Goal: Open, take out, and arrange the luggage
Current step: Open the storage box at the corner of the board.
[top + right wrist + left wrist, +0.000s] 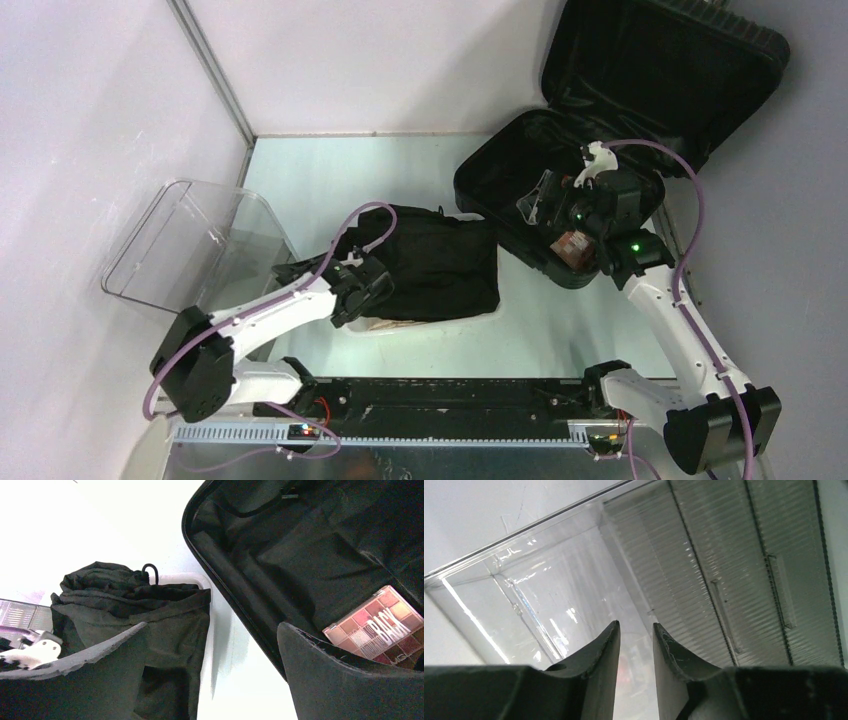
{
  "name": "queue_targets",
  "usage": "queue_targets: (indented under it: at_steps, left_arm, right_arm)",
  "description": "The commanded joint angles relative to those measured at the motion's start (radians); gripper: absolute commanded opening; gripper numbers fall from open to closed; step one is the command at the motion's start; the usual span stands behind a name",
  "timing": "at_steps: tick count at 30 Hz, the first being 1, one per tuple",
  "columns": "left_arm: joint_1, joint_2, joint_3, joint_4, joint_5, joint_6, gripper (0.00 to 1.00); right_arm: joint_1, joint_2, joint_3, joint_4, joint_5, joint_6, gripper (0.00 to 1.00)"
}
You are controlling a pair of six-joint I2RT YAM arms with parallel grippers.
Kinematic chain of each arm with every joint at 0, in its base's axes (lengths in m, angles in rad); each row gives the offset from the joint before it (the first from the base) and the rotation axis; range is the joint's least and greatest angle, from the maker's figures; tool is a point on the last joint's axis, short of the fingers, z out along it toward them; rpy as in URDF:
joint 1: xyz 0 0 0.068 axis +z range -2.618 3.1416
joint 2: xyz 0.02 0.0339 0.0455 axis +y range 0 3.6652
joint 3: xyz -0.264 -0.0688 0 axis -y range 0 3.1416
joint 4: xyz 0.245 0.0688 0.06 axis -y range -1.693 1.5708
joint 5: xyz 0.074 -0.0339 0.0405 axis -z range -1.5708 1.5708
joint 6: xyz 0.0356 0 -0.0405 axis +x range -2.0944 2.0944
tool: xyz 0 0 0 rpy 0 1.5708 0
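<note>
The luggage [600, 130] is a large black hard-shell suitcase lying open at the back right, with its lid [665, 60] standing up. In the right wrist view its black lining [310, 545] shows, with a pink eyeshadow palette [385, 625] lying inside. My right gripper [550, 205] hovers over the near left part of the luggage base. It is wide open [212, 625] and holds nothing. My left gripper [345, 305] is beside the black folded garment [440, 265]. Its fingers [635, 624] stand a narrow gap apart with nothing between them.
The black garment [135, 605] lies piled in a white basket [470, 318] at the table's middle. A clear plastic bin [190, 245] stands tilted at the left, and fills the left wrist view [549, 595]. White walls close in the back and both sides.
</note>
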Motion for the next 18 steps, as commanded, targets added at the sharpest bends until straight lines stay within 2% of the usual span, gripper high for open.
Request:
queue_targets:
  at_steps: [1,7,11,14,18]
  left_arm:
    - [0.003,0.033,-0.022,0.072,-0.048,-0.05,0.38]
    - [0.082,0.003,-0.102,0.249,-0.134,0.026,0.45]
    - [0.109,-0.036,-0.138,0.321,-0.133,0.06,0.52]
    - [0.11,-0.018,-0.14,0.354,-0.138,0.07,0.51]
    - [0.114,0.026,-0.132,0.364,-0.152,0.062,0.44]
  right_arm:
    - [-0.013,-0.008,-0.005,0.045,-0.025,0.008,0.99]
    - [-0.026,-0.005,-0.003,0.071,-0.089,0.044,1.0]
    - [-0.04,-0.012,-0.003,0.063,-0.084,0.047,1.0]
    - [-0.052,-0.009,-0.003,0.062,-0.097,0.056,1.0]
    - [-0.057,-0.009,-0.003,0.074,-0.121,0.069,1.0]
